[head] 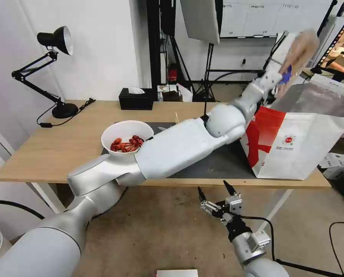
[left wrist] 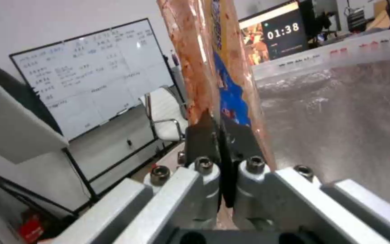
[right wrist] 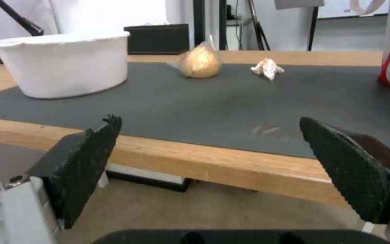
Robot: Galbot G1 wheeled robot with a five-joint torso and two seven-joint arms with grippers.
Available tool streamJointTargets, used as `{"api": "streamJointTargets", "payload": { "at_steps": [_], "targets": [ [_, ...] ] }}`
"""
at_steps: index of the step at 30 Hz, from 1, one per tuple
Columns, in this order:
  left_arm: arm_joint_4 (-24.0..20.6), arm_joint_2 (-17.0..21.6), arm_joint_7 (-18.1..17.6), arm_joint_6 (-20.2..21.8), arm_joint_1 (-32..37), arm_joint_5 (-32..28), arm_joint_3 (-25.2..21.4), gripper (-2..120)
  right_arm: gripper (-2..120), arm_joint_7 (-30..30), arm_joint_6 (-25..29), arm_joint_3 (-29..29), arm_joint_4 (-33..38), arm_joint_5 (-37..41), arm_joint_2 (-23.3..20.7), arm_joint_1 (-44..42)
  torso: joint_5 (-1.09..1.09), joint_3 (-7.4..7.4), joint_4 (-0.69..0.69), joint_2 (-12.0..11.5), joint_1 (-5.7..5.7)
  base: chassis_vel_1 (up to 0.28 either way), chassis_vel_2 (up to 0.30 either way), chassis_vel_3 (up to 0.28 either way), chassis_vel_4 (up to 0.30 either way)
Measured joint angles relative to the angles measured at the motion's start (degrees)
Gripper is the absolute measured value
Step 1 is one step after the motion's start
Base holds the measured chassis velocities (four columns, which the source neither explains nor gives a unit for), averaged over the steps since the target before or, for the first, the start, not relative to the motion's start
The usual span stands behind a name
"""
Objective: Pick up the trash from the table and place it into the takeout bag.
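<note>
My left arm reaches across the table to the open top of the red-and-white takeout bag. The left gripper is shut on the clear plastic wrapper with reddish scraps, held upright above the bag's rim. The wrist view shows its fingers clamping the wrapper beside the foil lining. A white bowl of red crayfish shells stands on the dark mat. A tan twisted bundle and a crumpled tissue lie further back. My right gripper hangs open in front of the table's front edge.
A black tissue box stands at the table's far edge. At the far left corner is a black desk lamp with its cable. A small white box lies on the floor near me.
</note>
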Motion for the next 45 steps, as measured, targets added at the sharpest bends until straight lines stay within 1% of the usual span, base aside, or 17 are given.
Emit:
{"api": "streamJointTargets", "payload": {
  "at_steps": [5, 17, 20, 24, 27, 28, 30, 32, 33, 36, 38, 39, 40, 41, 42, 43, 45],
  "targets": [
    [-0.43, 0.62, -0.73, -1.24, 0.42, 0.06, 0.27, 3, 100, -0.18, 0.20, -0.15, -0.25, -0.02, 0.14, -0.12, -0.01, 0.00, 0.00, 0.00, 0.00, 0.000, 0.000, 0.000, 0.000],
    [-7.29, 3.93, -4.38, -1.90, 0.95, -0.87, 0.20, 46, 100, -0.28, -0.01, -1.10, -0.76, 0.34, -0.13, 1.03, -0.01, 0.00, -0.02, 0.00, 0.00, 0.000, 0.000, 0.000, 0.000],
    [-12.87, 7.82, -6.74, -1.43, 2.55, -1.67, -0.81, 60, 100, -0.14, -0.06, -0.61, 0.31, 0.67, -0.49, 0.77, -0.01, 0.00, 0.00, 0.00, 0.00, 0.000, 0.000, 0.000, 0.000],
    [-16.22, 11.08, -8.09, -1.35, 5.02, -2.16, -1.46, 69, 100, 0.20, 0.07, 0.49, 1.89, 0.71, -0.41, -0.63, -0.02, -0.01, 0.00, 0.00, 0.00, 0.000, 0.000, 0.000, 0.000],
    [-23.41, 18.39, -8.76, -1.39, 11.75, -2.04, -3.06, 84, 100, 0.96, 0.31, 2.83, 4.42, 0.72, 0.00, -2.99, -0.03, 0.00, -0.02, 0.00, 0.00, 0.000, 0.000, 0.000, 0.000],
    [-23.41, 18.39, -8.76, -1.39, 11.75, -2.04, -3.06, 84, 100, 0.96, 0.31, 2.83, 4.42, 0.72, 0.00, -2.99, -0.03, 0.00, -0.02, 0.00, 0.00, 0.000, 0.000, 0.000, 0.000],
    [-27.08, 22.18, -8.87, -1.39, 15.24, -1.72, -4.84, 92, 100, 1.12, 0.32, 3.63, 4.94, 0.71, 0.02, -3.43, -0.04, 0.00, 0.00, 0.00, 0.00, 0.000, 0.000, 0.000, 0.000],
    [-33.53, 28.80, -8.78, -1.40, 22.17, -0.66, -10.30, 99, 100, 1.25, 0.47, 4.58, 5.11, 0.65, -0.36, -3.90, -0.04, -0.01, 0.01, 0.00, 0.00, 0.000, 0.000, 0.000, 0.000],
    [-33.53, 28.80, -8.78, -1.40, 22.17, -0.66, -10.30, 99, 100, 1.25, 0.47, 4.58, 5.11, 0.65, -0.36, -3.90, -0.04, -0.01, 0.01, 0.00, 0.00, 0.000, 0.000, 0.000, 0.000],
    [-37.70, 33.52, -8.08, -1.44, 29.33, 0.70, -16.16, 100, 100, 1.43, 0.84, 5.21, 5.23, 0.64, -0.91, -4.14, -0.05, -0.01, 0.01, 0.00, 0.00, 0.000, 0.000, 0.000, 0.000],
    [-42.19, 38.75, -6.52, -1.61, 39.48, 3.13, -23.85, 100, 100, 1.72, 1.44, 5.45, 5.58, 0.73, -1.35, -4.26, -0.04, -0.01, 0.01, 0.00, 0.00, 0.000, 0.000, 0.000, 0.000],
    [-42.19, 38.75, -6.52, -1.61, 39.48, 3.13, -23.85, 100, 100, 1.72, 1.44, 5.45, 5.58, 0.73, -1.35, -4.26, -0.04, -0.01, 0.01, 0.00, 0.00, 0.000, 0.000, 0.000, 0.000],
    [-44.22, 41.01, -5.94, -2.07, 44.57, 4.26, -27.67, 100, 100, 1.78, 1.82, 5.53, 5.73, 0.66, -1.45, -4.22, -0.07, -0.01, 0.05, 0.01, -0.01, 0.000, 0.000, 0.000, 0.000],
    [-44.62, 41.49, -5.82, -2.26, 45.61, 4.52, -28.51, 100, 100, 1.78, 2.00, 5.61, 5.76, 0.61, -1.39, -4.26, -0.06, -0.01, 0.06, 0.01, -0.01, 0.000, 0.000, 0.000, 0.000],
    [-46.81, 43.13, -4.34, -3.84, 53.98, 6.80, -35.40, 100, 100, 1.83, 2.72, 6.71, 6.05, 0.38, -1.21, -4.72, -0.01, -0.01, -0.01, 0.01, -0.01, 0.000, 0.000, 0.000, 0.000],
    [-46.81, 43.13, -4.34, -3.84, 53.98, 6.80, -35.40, 100, 100, 1.83, 2.72, 6.71, 6.05, 0.38, -1.21, -4.72, -0.01, -0.01, -0.01, 0.01, -0.01, 0.000, 0.000, 0.000, 0.000],
    [-48.39, 42.95, -3.14, -6.64, 65.64, 11.02, -44.28, 100, 100, 1.89, 3.56, 8.91, 6.16, -0.49, -1.29, -5.21, 0.00, -0.02, 0.01, 0.01, -0.01, 0.000, 0.000, 0.000, 0.000]
  ]
}}
